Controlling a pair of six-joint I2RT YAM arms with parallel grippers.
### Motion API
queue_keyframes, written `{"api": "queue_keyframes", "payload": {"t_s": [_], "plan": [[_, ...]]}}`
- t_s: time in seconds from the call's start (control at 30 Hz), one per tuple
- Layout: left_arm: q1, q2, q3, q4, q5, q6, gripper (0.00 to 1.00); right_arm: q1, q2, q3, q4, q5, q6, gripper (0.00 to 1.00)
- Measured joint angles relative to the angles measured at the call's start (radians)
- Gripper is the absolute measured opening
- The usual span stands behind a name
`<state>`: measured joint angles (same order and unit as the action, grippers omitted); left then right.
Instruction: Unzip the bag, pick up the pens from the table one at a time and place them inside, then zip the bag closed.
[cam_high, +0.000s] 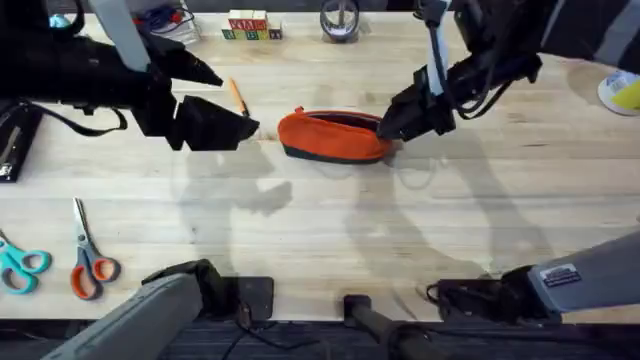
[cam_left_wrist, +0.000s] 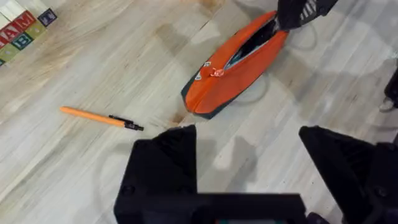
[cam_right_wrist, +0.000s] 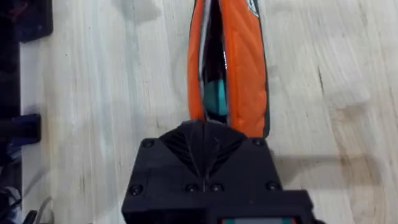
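The orange bag (cam_high: 335, 135) lies mid-table with its zipper open; dark lining and something teal (cam_right_wrist: 216, 99) show inside. My right gripper (cam_high: 393, 122) is shut on the bag's right end (cam_right_wrist: 227, 68), fingers pinched together (cam_right_wrist: 202, 132). An orange pen (cam_high: 238, 96) with a dark tip lies on the table (cam_high: 330, 230) just left of the bag. My left gripper (cam_high: 230, 103) hovers open over that spot. In the left wrist view the pen (cam_left_wrist: 99, 117) lies beyond the wide-open gripper (cam_left_wrist: 247, 134), with the bag (cam_left_wrist: 239, 62) beside it.
Orange-handled scissors (cam_high: 90, 265) and teal scissors (cam_high: 20, 265) lie at the front left. Letter blocks (cam_high: 250, 25) and a round glass object (cam_high: 340, 20) stand at the back edge. A yellow-and-white item (cam_high: 622, 92) sits at the far right.
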<state>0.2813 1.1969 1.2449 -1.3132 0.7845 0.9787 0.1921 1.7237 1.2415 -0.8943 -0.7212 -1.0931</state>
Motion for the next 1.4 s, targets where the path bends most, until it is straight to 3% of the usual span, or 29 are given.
{"api": "queue_keyframes", "payload": {"t_s": [0.57, 1.03, 1.4], "plan": [[0.000, 0.000, 0.000, 0.000, 0.000, 0.000, 0.993, 0.003, 0.006, 0.000, 0.085, 0.000, 0.000, 0.030], [0.000, 0.000, 0.000, 0.000, 0.000, 0.000, 0.994, 0.073, 0.008, 0.000, 0.163, 0.004, 0.000, 0.030], [0.000, 0.000, 0.000, 0.000, 0.000, 0.000, 0.993, 0.079, 0.085, 0.001, 0.175, 0.000, 0.000, 0.029]]}}
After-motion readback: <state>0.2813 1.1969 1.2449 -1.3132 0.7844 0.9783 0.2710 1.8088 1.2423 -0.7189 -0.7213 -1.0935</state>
